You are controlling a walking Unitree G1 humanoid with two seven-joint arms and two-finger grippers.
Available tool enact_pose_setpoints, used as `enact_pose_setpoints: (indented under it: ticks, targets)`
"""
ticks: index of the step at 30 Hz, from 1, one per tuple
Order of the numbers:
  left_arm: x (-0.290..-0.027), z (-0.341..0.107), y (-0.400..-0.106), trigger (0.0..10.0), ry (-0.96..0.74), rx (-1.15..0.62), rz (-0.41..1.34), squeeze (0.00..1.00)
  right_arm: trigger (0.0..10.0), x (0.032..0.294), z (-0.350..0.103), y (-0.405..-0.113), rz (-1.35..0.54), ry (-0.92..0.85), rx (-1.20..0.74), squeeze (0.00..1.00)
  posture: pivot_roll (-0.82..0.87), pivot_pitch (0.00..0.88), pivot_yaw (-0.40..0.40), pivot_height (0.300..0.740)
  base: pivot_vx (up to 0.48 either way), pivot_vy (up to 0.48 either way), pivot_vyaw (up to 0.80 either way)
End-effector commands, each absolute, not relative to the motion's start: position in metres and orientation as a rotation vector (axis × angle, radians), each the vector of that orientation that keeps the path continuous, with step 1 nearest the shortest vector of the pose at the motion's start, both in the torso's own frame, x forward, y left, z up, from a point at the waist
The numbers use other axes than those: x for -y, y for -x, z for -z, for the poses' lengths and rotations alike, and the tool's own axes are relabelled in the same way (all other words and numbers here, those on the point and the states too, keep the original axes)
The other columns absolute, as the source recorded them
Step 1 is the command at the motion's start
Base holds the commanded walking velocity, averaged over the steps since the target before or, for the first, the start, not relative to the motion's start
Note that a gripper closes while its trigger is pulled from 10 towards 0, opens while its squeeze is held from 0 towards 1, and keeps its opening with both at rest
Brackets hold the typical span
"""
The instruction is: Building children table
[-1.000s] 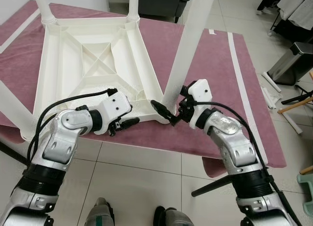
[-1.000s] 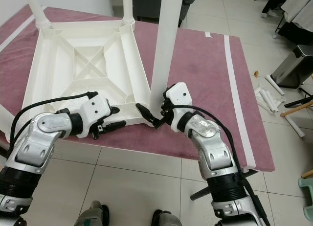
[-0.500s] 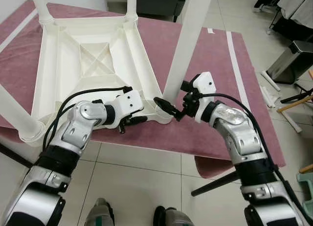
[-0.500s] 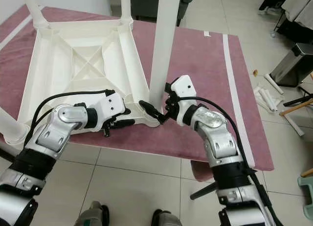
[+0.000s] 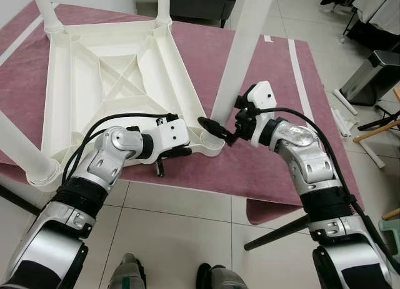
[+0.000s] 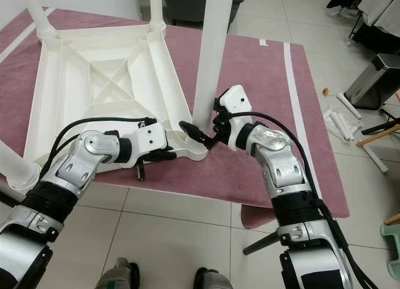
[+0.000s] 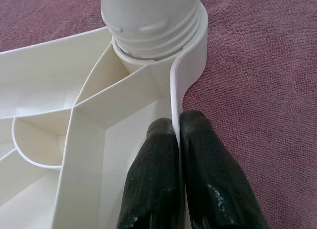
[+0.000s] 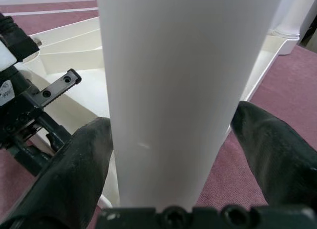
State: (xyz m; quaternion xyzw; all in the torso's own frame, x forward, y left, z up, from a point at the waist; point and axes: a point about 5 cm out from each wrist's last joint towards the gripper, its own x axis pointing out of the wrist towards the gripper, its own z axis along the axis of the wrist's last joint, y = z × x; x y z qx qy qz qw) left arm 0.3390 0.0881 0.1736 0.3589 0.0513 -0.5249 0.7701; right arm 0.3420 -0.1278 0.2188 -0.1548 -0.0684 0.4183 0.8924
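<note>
The white plastic children table (image 5: 112, 76) lies upside down on a maroon cloth (image 5: 262, 64), its legs pointing up. My right gripper (image 5: 219, 124) grips the base of the near-right leg (image 5: 240, 57). In the right wrist view its fingers (image 8: 79, 159) press on both sides of that leg (image 8: 183, 90). My left gripper (image 5: 181, 152) sits at the near rim beside the same corner. In the left wrist view it (image 7: 177, 122) is shut on the thin rim wall (image 7: 173, 85), just below the leg's threaded socket (image 7: 153, 35).
Other legs stand at the far left (image 5: 47, 10), the far middle (image 5: 164, 4) and the near left (image 5: 22, 151). The cloth's near edge drops to tiled floor. A grey bin (image 5: 369, 76) and loose white tubes (image 6: 344, 123) lie to the right, and a dark chair (image 5: 200, 1) stands behind.
My left gripper has slid right along the near rim toward the corner and shut on the rim wall. My right gripper stays round the leg's base. The camera has shifted slightly.
</note>
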Motion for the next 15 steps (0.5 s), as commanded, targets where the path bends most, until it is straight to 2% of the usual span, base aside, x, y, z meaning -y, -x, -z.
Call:
enact_pose_setpoints:
  ticks: [1, 2, 6, 15]
  targets:
    - [-0.094, -0.166, -0.338, 0.0, -0.810, -0.140, 1.143, 0.00, 10.0, 0.125, -0.220, -0.340, -0.922, 0.341, 0.143, 0.00, 0.10, 0.179, -0.013, 0.740, 0.000, 0.000, 0.00]
    - [-0.094, -0.166, -0.338, 0.0, -0.810, -0.140, 1.143, 0.00, 10.0, 0.125, -0.220, -0.340, -0.922, 0.341, 0.143, 0.00, 0.10, 0.179, -0.013, 0.740, 0.000, 0.000, 0.00]
    - [-0.108, -0.188, -0.324, 0.0, -0.910, -0.064, 1.240, 0.00, 10.0, 0.114, -0.223, -0.325, -1.143, 0.369, 0.132, 0.00, 0.12, 0.182, -0.021, 0.740, 0.000, 0.000, 0.00]
    - [-0.125, -0.201, -0.298, 0.0, -0.995, -0.034, 1.358, 0.00, 10.0, 0.108, -0.226, -0.324, -1.237, 0.406, 0.128, 0.00, 0.13, 0.186, -0.031, 0.740, 0.000, 0.000, 0.00]
